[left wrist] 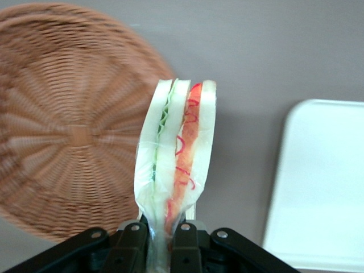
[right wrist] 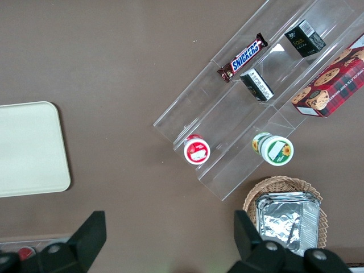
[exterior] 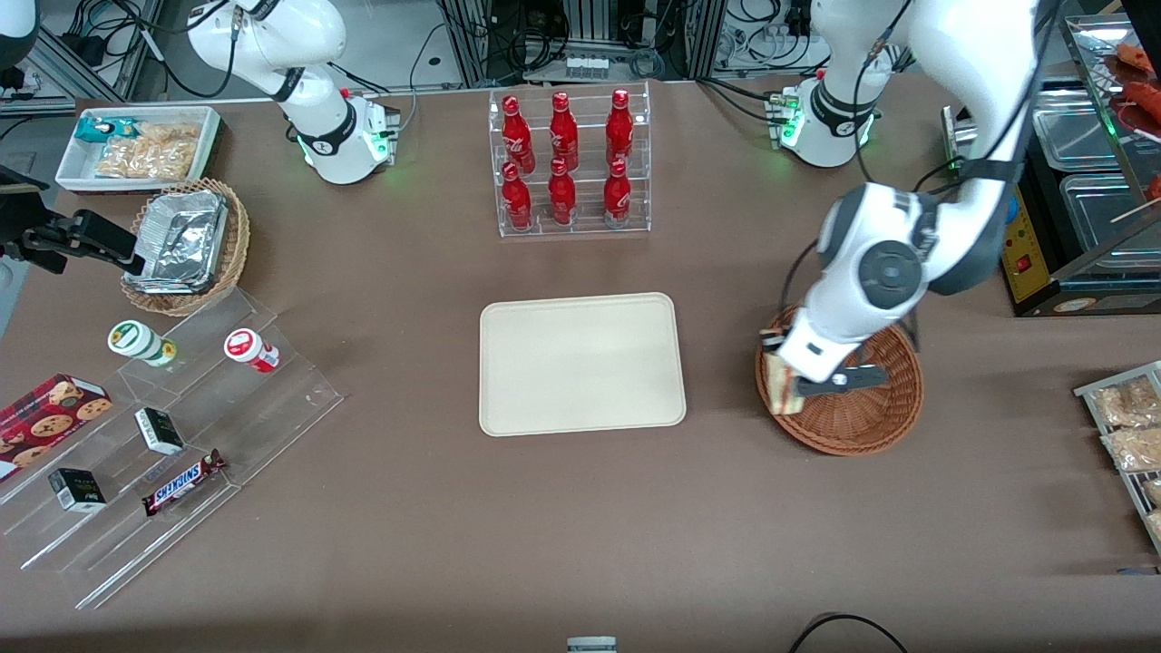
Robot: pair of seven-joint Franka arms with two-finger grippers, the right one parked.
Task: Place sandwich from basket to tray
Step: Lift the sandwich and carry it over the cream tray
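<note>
My left gripper [exterior: 787, 385] is shut on the sandwich [left wrist: 176, 153], a wrapped wedge of white bread with green and red-orange filling. It holds the sandwich [exterior: 782, 384] above the rim of the reddish-brown wicker basket [exterior: 862, 422], at the side of the basket nearest the tray. In the left wrist view the fingers [left wrist: 132, 244] pinch the wedge's narrow end, and the basket [left wrist: 62, 125] shows nothing inside. The cream-beige tray [exterior: 580, 363] lies flat at the table's middle, a short gap from the basket, and also shows in the left wrist view [left wrist: 321, 187].
A clear rack of red bottles [exterior: 567, 163] stands farther from the camera than the tray. A clear stepped stand with snacks [exterior: 163, 435] and a tan basket of foil trays [exterior: 186, 245] lie toward the parked arm's end. Packets on a rack [exterior: 1129, 426] lie at the working arm's end.
</note>
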